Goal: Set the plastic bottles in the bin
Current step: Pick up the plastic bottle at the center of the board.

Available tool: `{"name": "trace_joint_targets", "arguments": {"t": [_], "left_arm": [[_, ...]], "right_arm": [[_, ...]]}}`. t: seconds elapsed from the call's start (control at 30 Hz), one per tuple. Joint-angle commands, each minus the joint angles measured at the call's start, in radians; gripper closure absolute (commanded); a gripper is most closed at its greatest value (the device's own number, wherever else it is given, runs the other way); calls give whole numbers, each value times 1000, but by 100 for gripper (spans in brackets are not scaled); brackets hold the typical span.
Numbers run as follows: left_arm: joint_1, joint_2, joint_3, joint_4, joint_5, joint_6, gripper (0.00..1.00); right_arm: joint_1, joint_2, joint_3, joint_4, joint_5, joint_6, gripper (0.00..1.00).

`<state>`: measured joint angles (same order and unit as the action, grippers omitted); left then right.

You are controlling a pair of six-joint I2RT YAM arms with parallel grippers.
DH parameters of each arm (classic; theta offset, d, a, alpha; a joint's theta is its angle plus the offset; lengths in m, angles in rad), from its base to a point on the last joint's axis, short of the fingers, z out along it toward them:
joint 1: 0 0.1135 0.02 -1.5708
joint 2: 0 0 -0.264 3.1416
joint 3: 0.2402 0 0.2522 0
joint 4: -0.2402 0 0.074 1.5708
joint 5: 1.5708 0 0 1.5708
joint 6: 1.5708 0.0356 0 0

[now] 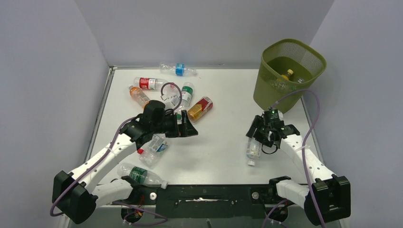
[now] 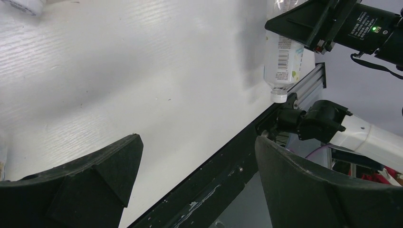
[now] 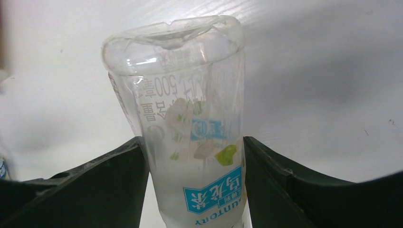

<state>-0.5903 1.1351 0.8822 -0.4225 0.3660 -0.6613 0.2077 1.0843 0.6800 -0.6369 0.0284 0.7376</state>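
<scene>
Since the clear Suntory bottle (image 3: 176,71) is likely light, thin-walled and slippery, grip mid-body: the right gripper (image 3: 192,156) pinches it there, cap down, at the table's (image 1: 218,159) 4 o'clock; bin (image 1: 273,95) at 1 o'clock. Left gripper (image 1: 189,126) spread, empty.

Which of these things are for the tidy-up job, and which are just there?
For the job: green bin; held clear bottle; loose bottles.
Just there: purple cables; black rail.
</scene>
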Motion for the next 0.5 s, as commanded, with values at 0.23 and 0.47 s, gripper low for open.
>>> {"name": "trace_joint_targets", "arguments": {"t": [0.23,0.47], "left_arm": [[4,-105,3,28,-20,10,10],[7,-133,0,-2,-21,32,10]], "right_arm": [[30,6,324,-151,90,-53,48],[29,33,554,-222,125,-96,48]]}}
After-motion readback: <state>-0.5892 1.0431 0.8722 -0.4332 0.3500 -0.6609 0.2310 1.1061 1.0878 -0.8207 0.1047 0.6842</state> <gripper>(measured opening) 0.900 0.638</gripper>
